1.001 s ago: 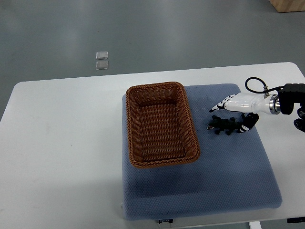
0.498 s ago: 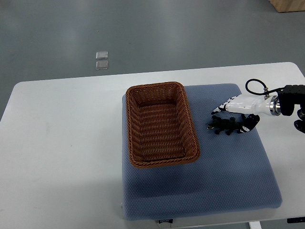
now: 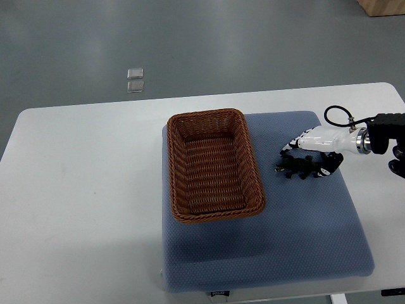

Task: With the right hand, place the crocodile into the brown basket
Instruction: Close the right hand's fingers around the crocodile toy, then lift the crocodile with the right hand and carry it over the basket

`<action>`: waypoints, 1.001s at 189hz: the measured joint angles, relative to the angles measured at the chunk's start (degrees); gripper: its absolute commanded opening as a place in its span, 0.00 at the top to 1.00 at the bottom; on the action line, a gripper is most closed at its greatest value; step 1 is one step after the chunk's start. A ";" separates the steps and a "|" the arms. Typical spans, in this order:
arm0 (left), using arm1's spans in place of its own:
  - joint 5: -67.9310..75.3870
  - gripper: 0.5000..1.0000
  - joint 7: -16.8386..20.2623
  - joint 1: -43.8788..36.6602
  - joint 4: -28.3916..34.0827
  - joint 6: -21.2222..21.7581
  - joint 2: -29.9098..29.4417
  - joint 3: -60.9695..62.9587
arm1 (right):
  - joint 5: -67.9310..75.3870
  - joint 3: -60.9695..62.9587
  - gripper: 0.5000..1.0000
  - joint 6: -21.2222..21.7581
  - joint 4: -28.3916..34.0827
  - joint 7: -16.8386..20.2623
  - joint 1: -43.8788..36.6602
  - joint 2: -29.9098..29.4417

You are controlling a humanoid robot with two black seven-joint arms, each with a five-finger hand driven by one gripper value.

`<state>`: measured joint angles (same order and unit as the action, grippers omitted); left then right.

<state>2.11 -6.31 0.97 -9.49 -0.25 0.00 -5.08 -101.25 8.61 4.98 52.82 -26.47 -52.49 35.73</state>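
Top view: the right hand [image 3: 314, 144] enters from 3 o'clock and sits over the crocodile [image 3: 296, 167], which lies flat on the blue cushion [image 3: 304, 234], at 3 o'clock from the brown basket [image 3: 254, 158] and near it but not touching. The hand is open: its fingers [image 3: 292, 147] stretch in a shallow arch along the toy's 12 o'clock side, and the thumb [image 3: 330, 167] hooks round near the end that points to 3 o'clock. No grasp has closed yet, and whether any fingertip is touching the toy cannot be told at this size. The step in hand appears to be the grasp itself. To do it well, lower your palm until the fingers drop past the toy's far flank, then bring the fingers and thumb together across the body, not across the thin legs, which would probably slip out. The cushion looks soft, so you can press into it slightly to get the fingertips under the toy. Check that the toy comes up level before you carry it. Lift it higher than the woven rim, carry it toward 9 o'clock and let go only above the basket's floor. The basket looks light, so a knock from the wrist would likely shift it across the blue cushion. The left arm is out of view.
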 measured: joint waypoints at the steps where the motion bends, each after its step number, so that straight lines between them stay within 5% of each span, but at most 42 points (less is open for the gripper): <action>1: 0.00 0.00 0.00 0.00 0.00 0.00 0.00 0.00 | 0.00 0.00 0.32 0.00 -0.01 0.00 -0.01 -0.01; 61: 0.00 0.00 -0.02 0.00 0.00 0.00 0.00 0.00 | 0.06 0.05 0.41 -0.04 -0.45 0.09 -0.14 -0.35; 107: 0.00 0.00 -0.02 0.00 0.00 0.00 0.00 -0.02 | 0.07 0.08 0.68 -0.05 -0.45 0.10 -0.20 -0.48; 189: 0.00 0.00 -0.02 0.00 0.00 -0.02 0.00 -0.01 | 0.00 0.00 1.00 -0.06 -0.90 0.10 -0.77 -0.49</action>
<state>2.11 -6.33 0.97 -9.49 -0.28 0.00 -5.09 -101.25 8.61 4.91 51.92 -26.37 -53.26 35.24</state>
